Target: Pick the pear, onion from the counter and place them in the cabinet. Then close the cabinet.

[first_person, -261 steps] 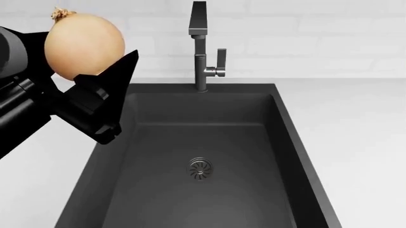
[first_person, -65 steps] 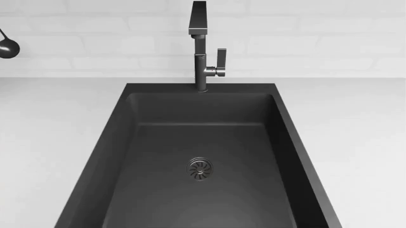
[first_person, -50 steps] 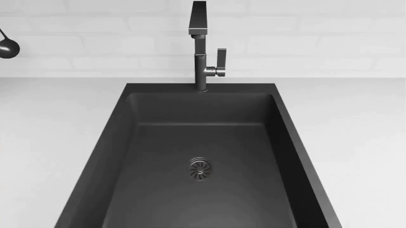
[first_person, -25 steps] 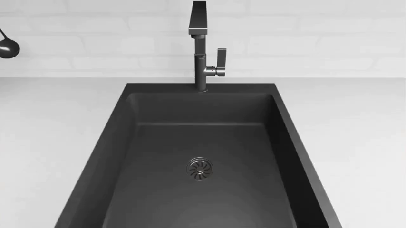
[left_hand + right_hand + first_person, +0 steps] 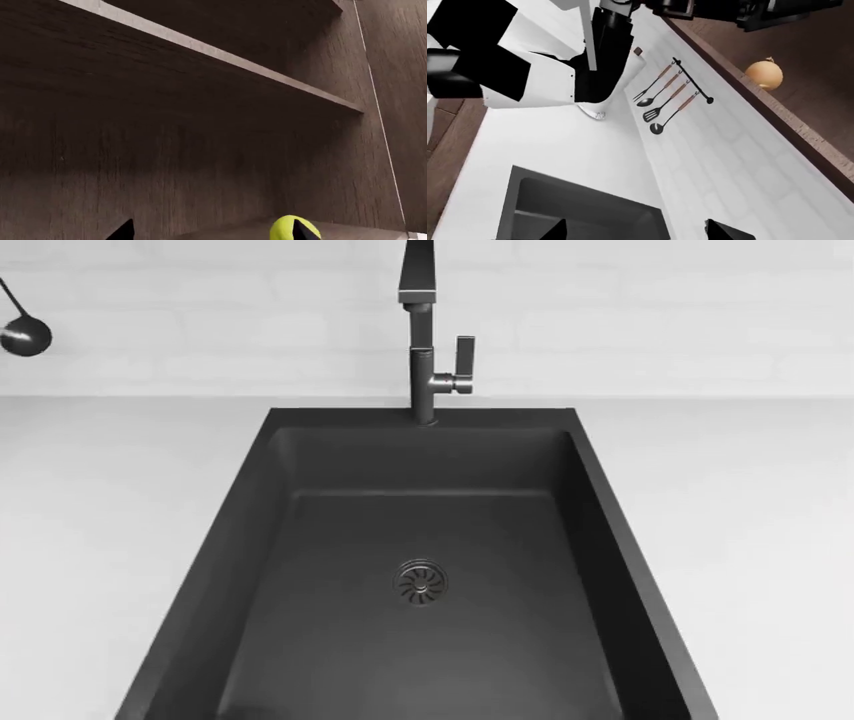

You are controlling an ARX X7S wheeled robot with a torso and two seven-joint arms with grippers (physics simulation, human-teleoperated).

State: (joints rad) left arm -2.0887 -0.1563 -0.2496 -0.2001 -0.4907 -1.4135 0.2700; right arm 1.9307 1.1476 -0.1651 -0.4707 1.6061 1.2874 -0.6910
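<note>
Left wrist view: the pear (image 5: pixel 288 228) sits on the cabinet floor (image 5: pixel 347 232) beside one black tip of the left jaws, which stand apart and empty, beneath a shelf (image 5: pixel 220 52).

Head view: the white worktop (image 5: pixel 107 500), sink (image 5: pixel 420 580), faucet and a hanging ladle show.

Right wrist view: the onion (image 5: pixel 764 73) rests inside the cabinet, its tip upward, above hanging utensils (image 5: pixel 667 100); the right jaws stand apart.

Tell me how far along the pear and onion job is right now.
Both items look put away: the onion sits on the cabinet floor in the right wrist view, and the pear rests inside the cabinet in the left wrist view. The left pincer is open beside the pear, holding nothing. The counter around the sink shows no fruit. Left: closing the cabinet, whose interior is exposed.
</note>
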